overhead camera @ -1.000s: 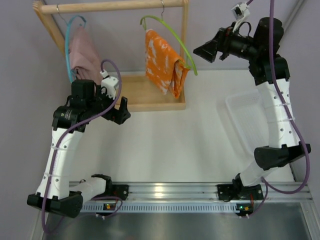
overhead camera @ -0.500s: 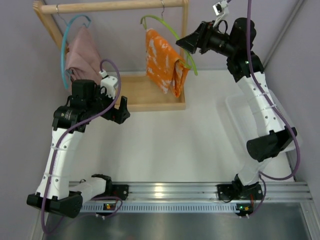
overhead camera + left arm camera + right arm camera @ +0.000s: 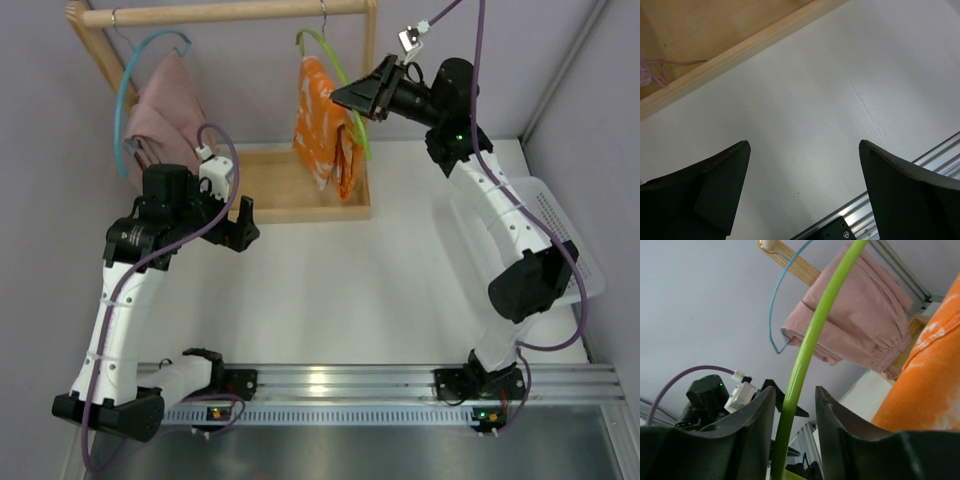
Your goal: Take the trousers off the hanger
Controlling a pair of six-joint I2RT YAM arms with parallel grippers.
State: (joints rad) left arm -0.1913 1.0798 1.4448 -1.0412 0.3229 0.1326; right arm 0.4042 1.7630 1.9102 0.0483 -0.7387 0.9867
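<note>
While left hand point(image 3: 804, 146) gapes empty, right hand point(image 3: 795, 391) straddles green hanger point(image 3: 813, 334), grip unclear

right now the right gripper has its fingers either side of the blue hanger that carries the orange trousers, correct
Not quite: the fingers of the right gripper sit either side of the green hanger, not a blue one. It does carry the orange trousers. The right wrist view shows this.

Robotics lab bench: two white-and-black robot arms point(image 3: 125, 310) are sitting bolted to an aluminium rail point(image 3: 340, 385) along a white table point(image 3: 340, 280), purple cables point(image 3: 481, 50) are trailing, and plain grey walls point(image 3: 250, 80) are enclosing a wooden clothes rack point(image 3: 230, 12).
</note>
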